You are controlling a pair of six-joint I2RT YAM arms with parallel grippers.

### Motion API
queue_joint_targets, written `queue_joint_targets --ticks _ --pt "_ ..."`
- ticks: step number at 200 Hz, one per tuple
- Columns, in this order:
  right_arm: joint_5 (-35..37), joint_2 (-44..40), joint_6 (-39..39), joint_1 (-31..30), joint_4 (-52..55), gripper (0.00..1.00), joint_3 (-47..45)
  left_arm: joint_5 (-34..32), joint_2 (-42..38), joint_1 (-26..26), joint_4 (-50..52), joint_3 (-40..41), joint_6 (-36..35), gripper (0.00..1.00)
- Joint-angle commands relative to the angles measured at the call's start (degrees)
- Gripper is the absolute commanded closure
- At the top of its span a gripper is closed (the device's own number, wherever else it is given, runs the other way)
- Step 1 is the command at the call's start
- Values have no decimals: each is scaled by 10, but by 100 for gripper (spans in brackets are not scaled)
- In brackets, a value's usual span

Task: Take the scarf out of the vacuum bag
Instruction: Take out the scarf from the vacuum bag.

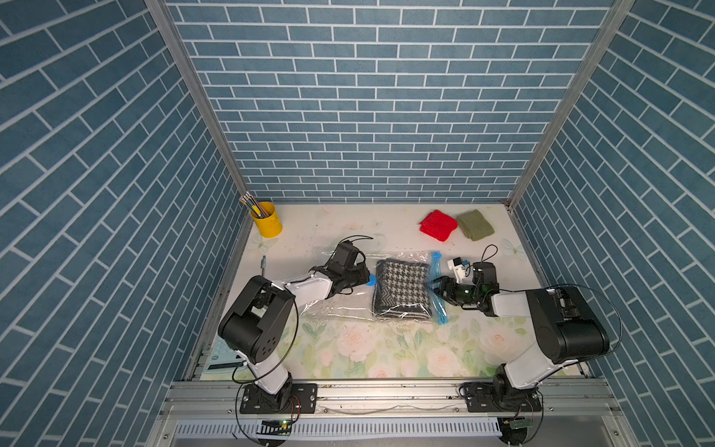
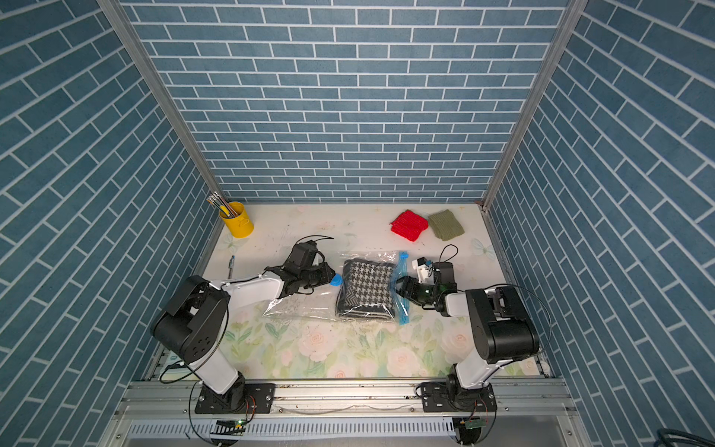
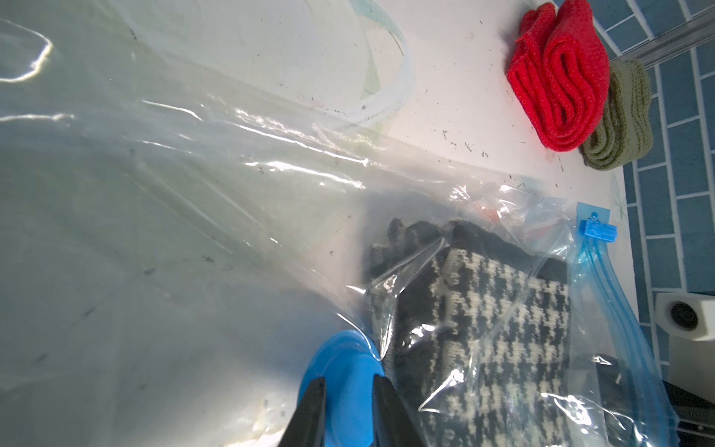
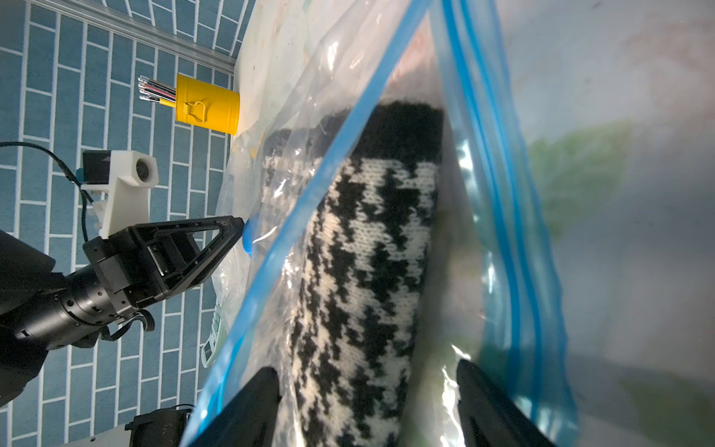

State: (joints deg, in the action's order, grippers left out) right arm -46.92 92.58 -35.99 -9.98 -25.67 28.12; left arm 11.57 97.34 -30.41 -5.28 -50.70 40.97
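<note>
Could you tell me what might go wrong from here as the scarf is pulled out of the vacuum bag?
1. The right pincer stands open around the scarf's end at the bag mouth; closing now, it may pinch the zip strip together with the knit.
2. The left pincer anchors the vacuum bag only by its valve cap; a hard pull could slip it off, dragging the bag along.

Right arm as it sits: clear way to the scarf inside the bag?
Probably yes. The vacuum bag gapes at its zip strip, and the right gripper, jaws open, flanks the scarf; the left gripper pins the valve cap. Film over one finger is possible.
</note>
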Motion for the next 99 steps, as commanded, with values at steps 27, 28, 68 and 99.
queue_joint_targets --ticks 27,28,68,99 --pt "7 -11 7 -3 7 24 -5 1 -15 -7 -8 -3 -1 74" --pt "7 -11 7 -2 7 24 -5 2 -15 -7 -8 -3 0 74" --pt "7 -9 8 -2 5 24 -6 0 -15 -8 -7 -5 0 74" --pt "7 -12 8 -2 5 24 -6 0 -13 -10 -7 -5 0 74"
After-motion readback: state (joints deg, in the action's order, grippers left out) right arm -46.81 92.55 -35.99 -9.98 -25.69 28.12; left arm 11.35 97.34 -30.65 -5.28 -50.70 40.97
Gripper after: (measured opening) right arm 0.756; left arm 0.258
